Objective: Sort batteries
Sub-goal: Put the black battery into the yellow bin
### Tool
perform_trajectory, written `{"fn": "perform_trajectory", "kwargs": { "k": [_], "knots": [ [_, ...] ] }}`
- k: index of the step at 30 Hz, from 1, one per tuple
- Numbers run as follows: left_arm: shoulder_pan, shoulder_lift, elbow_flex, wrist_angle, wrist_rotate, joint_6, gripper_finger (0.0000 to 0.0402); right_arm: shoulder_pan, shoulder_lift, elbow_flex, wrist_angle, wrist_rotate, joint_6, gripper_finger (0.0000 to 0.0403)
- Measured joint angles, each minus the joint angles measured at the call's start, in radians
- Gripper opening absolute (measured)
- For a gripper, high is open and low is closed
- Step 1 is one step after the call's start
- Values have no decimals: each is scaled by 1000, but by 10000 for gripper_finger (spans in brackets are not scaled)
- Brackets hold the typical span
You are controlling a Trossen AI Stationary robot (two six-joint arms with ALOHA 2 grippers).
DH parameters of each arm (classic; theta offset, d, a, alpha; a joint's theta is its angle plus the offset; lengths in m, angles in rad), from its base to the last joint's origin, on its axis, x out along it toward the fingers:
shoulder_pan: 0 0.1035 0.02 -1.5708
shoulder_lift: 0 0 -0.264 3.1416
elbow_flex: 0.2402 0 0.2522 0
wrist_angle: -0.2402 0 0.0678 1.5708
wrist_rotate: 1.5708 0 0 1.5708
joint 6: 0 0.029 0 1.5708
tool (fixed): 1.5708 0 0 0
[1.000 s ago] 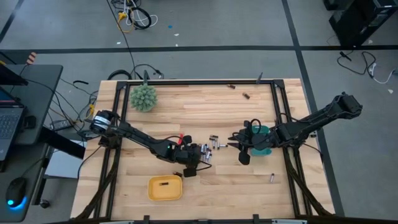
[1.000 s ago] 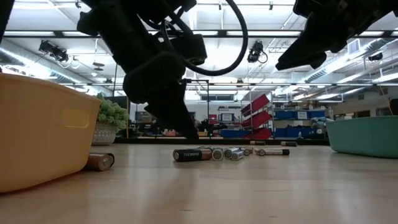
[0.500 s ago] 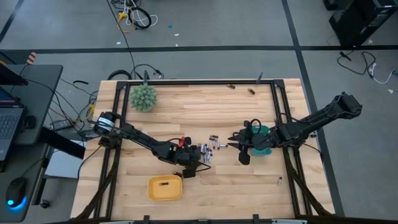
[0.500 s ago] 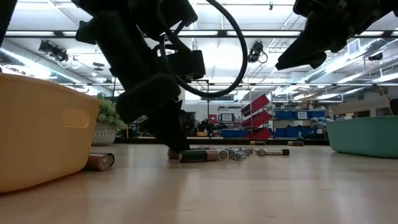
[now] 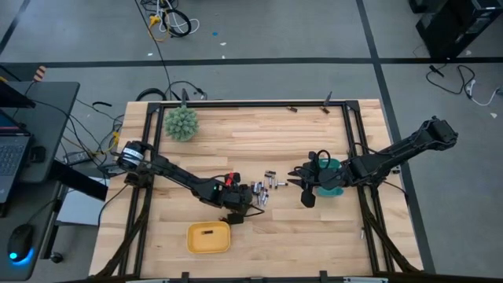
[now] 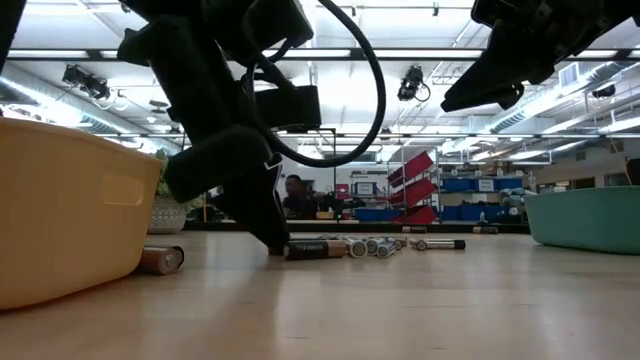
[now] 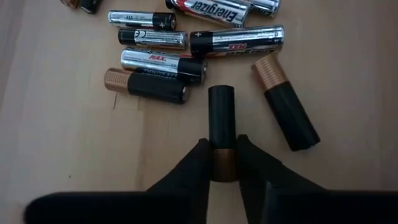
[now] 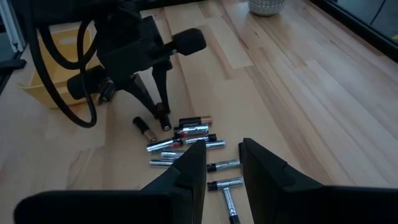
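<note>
Pinching: my left gripper has its fingers closed on the copper end of a black battery.
Pile: batteries just beyond it.
Right gripper: narrow gap, nothing held, hovering.
Surface: pale wooden table.
Room: shelving behind.

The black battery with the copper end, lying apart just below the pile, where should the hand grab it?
Grip the black battery across its round sides at the copper end, coming straight down. It lies flat, clear of the pile, so both sides are free. The left hand already straddles that end.
</note>
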Motion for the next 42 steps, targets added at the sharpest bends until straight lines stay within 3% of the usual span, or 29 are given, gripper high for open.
{"fn": "perform_trajectory", "kwargs": {
  "k": [7,42],
  "knots": [
    [0,-1,-1,-1,-8,32,21,0,0,0,-1,0,0,90],
    [29,-45,-2,-14,-29,95,1,0,0,0,0,4,0,90]
  ]
}}
